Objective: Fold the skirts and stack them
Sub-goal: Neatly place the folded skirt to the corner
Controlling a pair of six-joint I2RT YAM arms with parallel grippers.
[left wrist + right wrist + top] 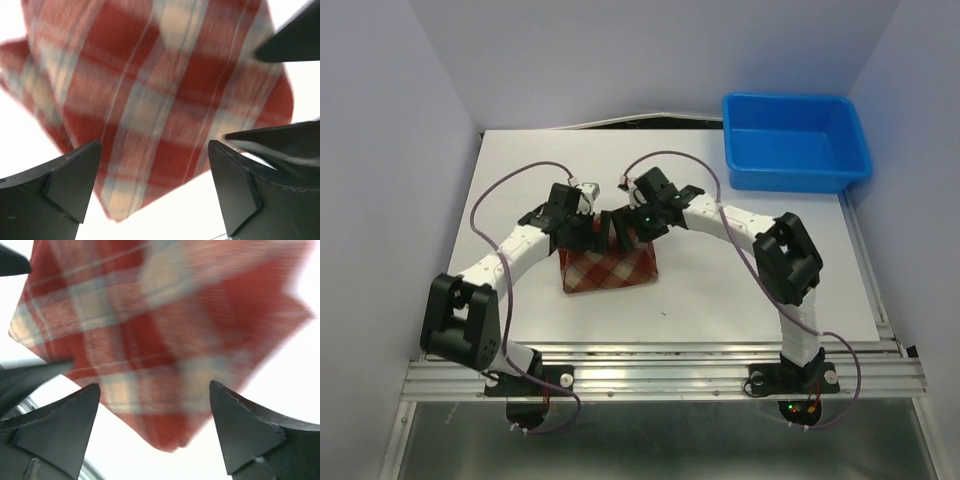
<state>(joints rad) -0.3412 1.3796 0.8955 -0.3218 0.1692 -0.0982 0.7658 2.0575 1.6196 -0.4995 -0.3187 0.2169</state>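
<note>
A folded red, dark-red and cream plaid skirt (608, 268) lies on the white table near its middle. It fills the left wrist view (150, 100) and the right wrist view (165, 335). My left gripper (588, 232) hovers over its far left edge, jaws open and empty. My right gripper (625, 232) hovers over its far right edge, jaws open and empty. The two grippers stand close together, and each one's fingers show in the other's wrist view. I see only this one skirt.
A blue plastic bin (795, 140) stands at the table's far right corner and looks empty. The white table (520, 170) is walled by pale panels at the left, back and right. Cables loop from both arms.
</note>
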